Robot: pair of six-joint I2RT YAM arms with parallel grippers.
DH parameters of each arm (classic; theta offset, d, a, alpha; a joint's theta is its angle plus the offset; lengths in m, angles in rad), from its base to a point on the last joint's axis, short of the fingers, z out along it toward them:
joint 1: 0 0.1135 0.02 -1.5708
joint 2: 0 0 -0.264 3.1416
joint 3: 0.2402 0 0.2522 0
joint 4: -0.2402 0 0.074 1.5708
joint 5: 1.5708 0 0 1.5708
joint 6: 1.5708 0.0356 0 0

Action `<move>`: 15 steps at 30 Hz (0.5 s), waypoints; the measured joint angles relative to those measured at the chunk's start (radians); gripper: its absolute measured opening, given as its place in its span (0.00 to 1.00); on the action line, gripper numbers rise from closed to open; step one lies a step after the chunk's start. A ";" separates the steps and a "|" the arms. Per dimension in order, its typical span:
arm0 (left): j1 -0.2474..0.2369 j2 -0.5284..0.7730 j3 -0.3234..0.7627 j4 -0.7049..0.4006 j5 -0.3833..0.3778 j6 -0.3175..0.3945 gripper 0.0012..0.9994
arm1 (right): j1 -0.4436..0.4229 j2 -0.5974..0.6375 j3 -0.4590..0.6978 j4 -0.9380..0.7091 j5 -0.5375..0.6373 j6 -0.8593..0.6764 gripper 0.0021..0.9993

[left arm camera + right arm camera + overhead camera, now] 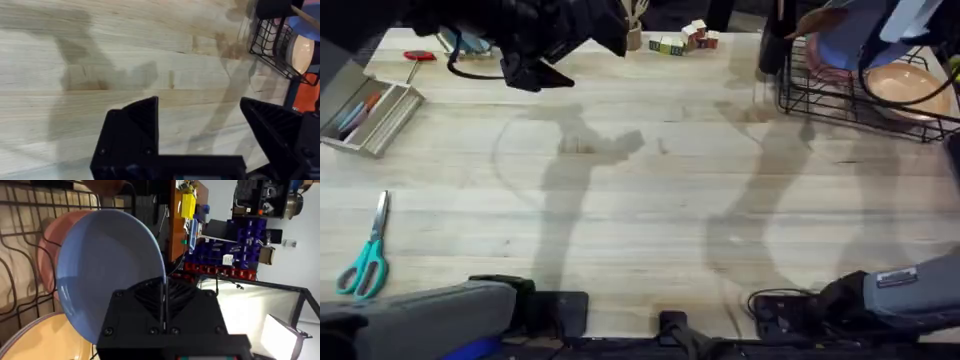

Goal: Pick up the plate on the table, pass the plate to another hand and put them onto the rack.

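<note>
The periwinkle-blue plate (105, 265) stands on edge with my right gripper (163, 297) shut on its rim. From overhead the plate (835, 48) hangs over the black wire rack (860, 98) at the table's far right. Inside the rack, a pink plate (46, 255) stands just behind the blue one and a peach-orange plate (35, 340) lies beside it. My left gripper (200, 117) is open with nothing in it, raised above the bare wooden table (125, 55). Overhead it shows as a dark shape (535, 70) at the top, left of centre.
Teal-handled scissors (365, 262) lie near the front left edge. A wooden tray of pens (370, 115) sits at the left. Small wooden blocks (680, 40) line the far edge. The rack (272, 40) and peach-orange plate (300, 52) show past the left fingers.
</note>
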 joint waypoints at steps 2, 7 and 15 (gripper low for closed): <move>0.000 0.000 0.000 0.000 0.000 0.000 0.99 | 0.000 0.009 0.000 0.000 0.000 -0.010 0.03; 0.000 0.000 0.000 0.000 0.000 0.000 0.99 | 0.000 0.034 0.000 -0.001 -0.015 -0.022 0.03; 0.000 0.000 0.000 0.000 0.000 0.000 0.99 | 0.000 0.067 0.000 -0.030 -0.039 -0.032 0.03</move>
